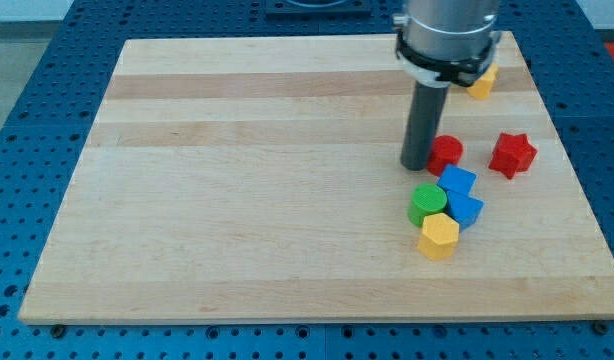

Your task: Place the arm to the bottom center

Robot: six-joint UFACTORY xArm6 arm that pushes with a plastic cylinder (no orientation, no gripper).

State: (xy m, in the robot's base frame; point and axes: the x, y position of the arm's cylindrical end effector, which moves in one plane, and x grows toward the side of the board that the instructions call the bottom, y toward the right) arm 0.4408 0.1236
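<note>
My rod comes down from the view's top right, and my tip (pixel 417 165) rests on the wooden board (pixel 237 200). It stands just left of a red cylinder (pixel 446 153), touching or nearly touching it. Below the tip lies a tight cluster: a green cylinder (pixel 425 204), two blue blocks (pixel 457 184) (pixel 467 210) and a yellow hexagonal block (pixel 438 236). A red star block (pixel 512 154) sits to the right. A yellow block (pixel 481 82) is partly hidden behind the arm's body at the top right.
The board lies on a blue perforated table (pixel 27 90). The arm's grey body (pixel 447 35) hangs over the board's top right part.
</note>
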